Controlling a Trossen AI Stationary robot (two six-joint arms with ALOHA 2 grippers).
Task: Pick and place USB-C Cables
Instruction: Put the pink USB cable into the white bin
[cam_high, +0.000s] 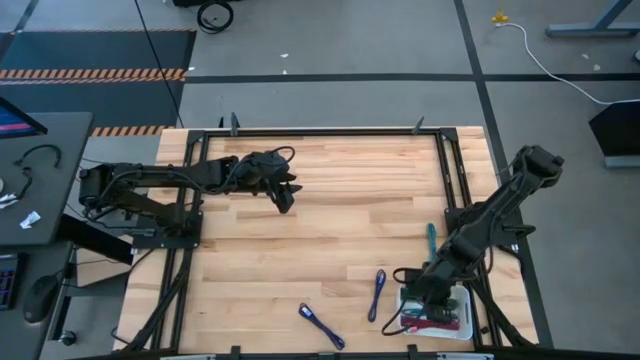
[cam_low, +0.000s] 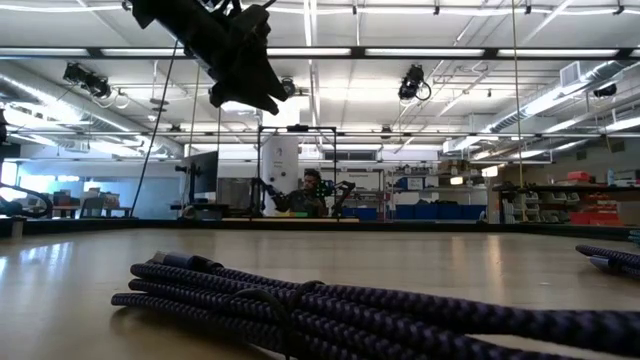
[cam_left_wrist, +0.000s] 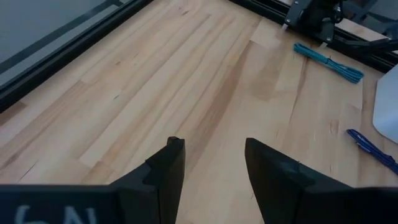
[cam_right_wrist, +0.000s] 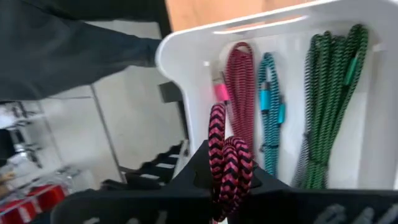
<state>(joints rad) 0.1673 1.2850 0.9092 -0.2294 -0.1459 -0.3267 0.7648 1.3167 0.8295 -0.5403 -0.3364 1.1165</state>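
Observation:
My right gripper (cam_high: 420, 298) hovers over a white tray (cam_high: 462, 322) at the table's near right corner, shut on a magenta-and-black braided cable (cam_right_wrist: 227, 160). In the tray (cam_right_wrist: 186, 68) lie a magenta cable (cam_right_wrist: 239, 81), a teal cable (cam_right_wrist: 268, 106) and a green cable (cam_right_wrist: 329, 93). On the wood lie a teal cable (cam_high: 431, 240) and two blue cables (cam_high: 377, 293) (cam_high: 320, 325); one blue cable fills the low view's foreground (cam_low: 350, 310). My left gripper (cam_high: 286, 197) is open and empty above the table's far left part, also in its wrist view (cam_left_wrist: 214, 158). My right gripper pinches the magenta-and-black cable's folded bundle (cam_right_wrist: 231, 163) between its two fingers; a loop (cam_right_wrist: 216, 124) sticks out past the fingertips. The fingers point down toward the tray. Whether the cable touches the tray, I cannot tell.
A black metal frame (cam_high: 320, 131) runs round the table's edges. Bare wood (cam_high: 340, 230) lies between the two arms. A person sits in the room far behind the table (cam_low: 312, 190).

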